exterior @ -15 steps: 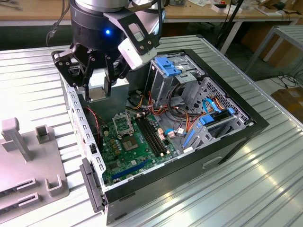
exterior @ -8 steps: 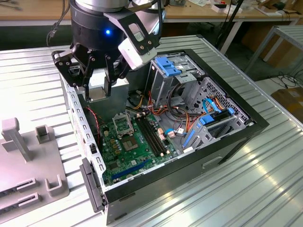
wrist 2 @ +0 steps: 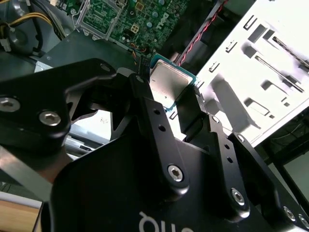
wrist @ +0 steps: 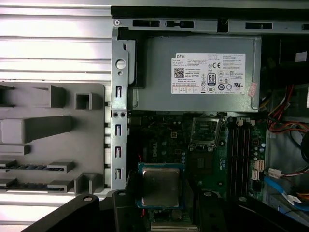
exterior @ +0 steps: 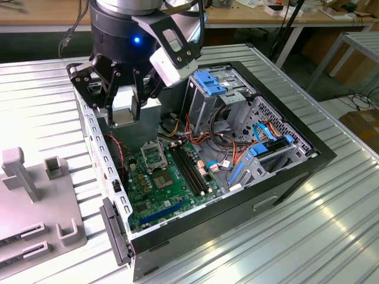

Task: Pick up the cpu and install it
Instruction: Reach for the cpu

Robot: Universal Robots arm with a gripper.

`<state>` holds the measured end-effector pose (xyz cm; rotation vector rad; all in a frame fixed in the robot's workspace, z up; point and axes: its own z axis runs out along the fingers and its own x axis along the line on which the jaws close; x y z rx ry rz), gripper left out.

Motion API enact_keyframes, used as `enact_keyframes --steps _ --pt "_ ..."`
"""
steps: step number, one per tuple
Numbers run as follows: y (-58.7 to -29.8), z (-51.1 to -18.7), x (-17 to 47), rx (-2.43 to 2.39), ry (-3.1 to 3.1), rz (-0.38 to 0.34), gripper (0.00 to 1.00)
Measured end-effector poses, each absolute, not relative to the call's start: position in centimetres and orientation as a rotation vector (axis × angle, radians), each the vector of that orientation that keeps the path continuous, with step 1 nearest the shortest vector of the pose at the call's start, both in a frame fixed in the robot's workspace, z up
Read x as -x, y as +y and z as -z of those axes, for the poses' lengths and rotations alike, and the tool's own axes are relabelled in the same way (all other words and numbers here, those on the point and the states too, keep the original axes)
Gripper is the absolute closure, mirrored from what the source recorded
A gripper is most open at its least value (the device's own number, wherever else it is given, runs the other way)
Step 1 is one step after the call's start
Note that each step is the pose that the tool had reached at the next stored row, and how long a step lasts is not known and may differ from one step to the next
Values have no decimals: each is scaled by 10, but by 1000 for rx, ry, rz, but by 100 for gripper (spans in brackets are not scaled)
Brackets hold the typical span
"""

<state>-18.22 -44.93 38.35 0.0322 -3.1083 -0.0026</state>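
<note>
**Pincer (wrist: pixel 161 205) clamped on the cpu (wrist: pixel 159 187), above the open case**

The pincer grips the cpu by two opposite edges, one dark finger (wrist 2: pixel 147 104) on each side. The chip's silvery top and greenish rim are plain between them in both wrist views. The chip is carried in the air and touches nothing but the fingers. In the first wrist view it lies over the near edge of the green motherboard (wrist: pixel 166 145), apart from the square socket frame (wrist: pixel 206 133).

Progress, as judged from this moment: the pick-up is done, since the cpu is off any support and firmly held. The installation is not. The socket frame shows no chip in it, and the cpu is not over it. The socket's retaining cover stands open, ready.

The arm's wrist points straight down. In the exterior view the pincer (exterior: pixel 122 115) hangs over the case's corner toward the exterior view's left, just inside the perforated side wall (exterior: pixel 98 148) and above the power supply (wrist: pixel 193 72).

Farther out, the blue-handled drive cage (exterior: pixel 213 83) fills the case's far side. The case rests on a ribbed metal table (exterior: pixel 35 100), with a grey parts fixture (exterior: pixel 29 195) beside it.
</note>
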Motion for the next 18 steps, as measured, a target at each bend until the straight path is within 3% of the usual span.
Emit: enact_keyframes --steps 18 --pt "-449 -383 162 -32 -3108 3 53"
